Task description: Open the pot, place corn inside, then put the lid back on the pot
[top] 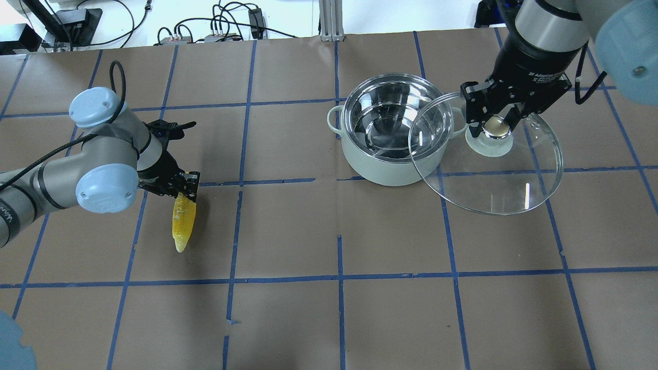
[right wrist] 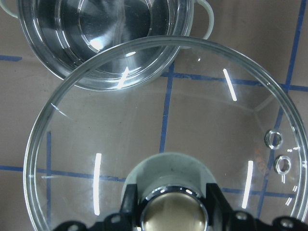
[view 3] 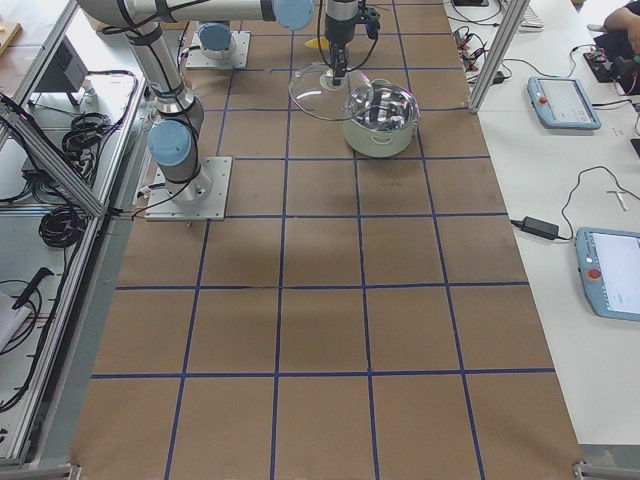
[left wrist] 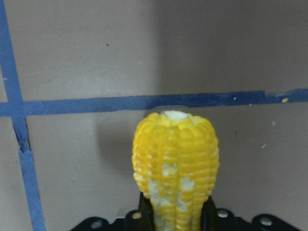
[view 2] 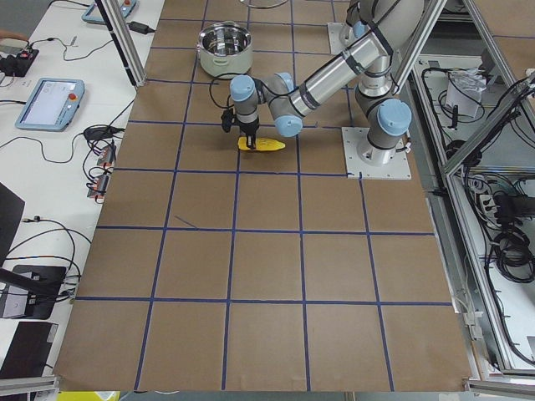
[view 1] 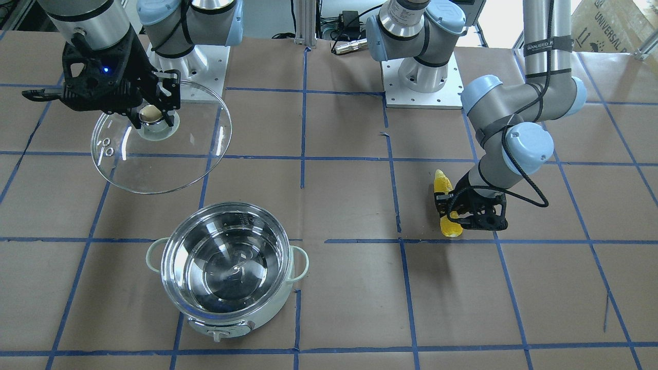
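The pot stands open with its steel inside bare; it also shows in the front view. My right gripper is shut on the lid's knob and holds the clear glass lid in the air beside the pot, its edge overlapping the rim. The right wrist view shows the lid over the pot. My left gripper is shut on the corn near its thick end, low at the table, far from the pot. The left wrist view shows the corn between the fingers.
Brown paper with a blue tape grid covers the table. The two arm base plates stand at the robot's side. Cables and boxes lie beyond the far edge. Tablets lie on side desks.
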Controlling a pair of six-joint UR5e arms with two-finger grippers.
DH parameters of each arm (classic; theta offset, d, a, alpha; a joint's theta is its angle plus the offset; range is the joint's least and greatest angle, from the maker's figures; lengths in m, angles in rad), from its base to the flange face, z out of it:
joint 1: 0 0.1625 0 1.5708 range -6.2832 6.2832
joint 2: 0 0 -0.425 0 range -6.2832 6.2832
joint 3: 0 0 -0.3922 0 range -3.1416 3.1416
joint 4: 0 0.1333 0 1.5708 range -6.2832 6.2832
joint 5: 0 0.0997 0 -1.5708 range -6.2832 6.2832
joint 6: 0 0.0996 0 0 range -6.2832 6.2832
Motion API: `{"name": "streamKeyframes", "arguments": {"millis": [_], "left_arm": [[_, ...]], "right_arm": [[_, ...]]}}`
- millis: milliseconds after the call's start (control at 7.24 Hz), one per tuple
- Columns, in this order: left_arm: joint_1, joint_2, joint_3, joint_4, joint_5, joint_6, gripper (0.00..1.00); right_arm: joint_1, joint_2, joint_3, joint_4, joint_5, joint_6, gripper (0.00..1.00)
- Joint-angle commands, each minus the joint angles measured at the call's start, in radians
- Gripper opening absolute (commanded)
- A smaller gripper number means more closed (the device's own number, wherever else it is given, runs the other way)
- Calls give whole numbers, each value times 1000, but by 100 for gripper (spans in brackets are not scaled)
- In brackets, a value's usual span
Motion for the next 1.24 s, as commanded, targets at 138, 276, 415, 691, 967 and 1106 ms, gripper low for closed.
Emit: {"name": "streamKeyframes", "arguments": {"millis": [138, 276, 415, 691, 967, 1106], "left_arm": [[-283, -3, 210, -109, -2, -305, 28], [-352, -15, 298, -148, -24, -391, 28], [-409, -68, 397, -144, -63, -419, 28], [-510, -205, 615, -159, -55, -453, 28], [-577, -323, 825, -266, -45, -482, 28], [-598, -378, 904, -307, -42, -486, 28]], "right_arm": [[-3, -3, 11, 0, -8, 1, 25], [-3, -5, 11, 6, -9, 3, 24], [-3, -12, 12, 12, -11, 3, 24], [-8, -18, 26, 12, -12, 4, 24], [-8, -35, 46, 7, -12, 6, 24], [-8, -43, 58, 1, -12, 6, 24]]}}
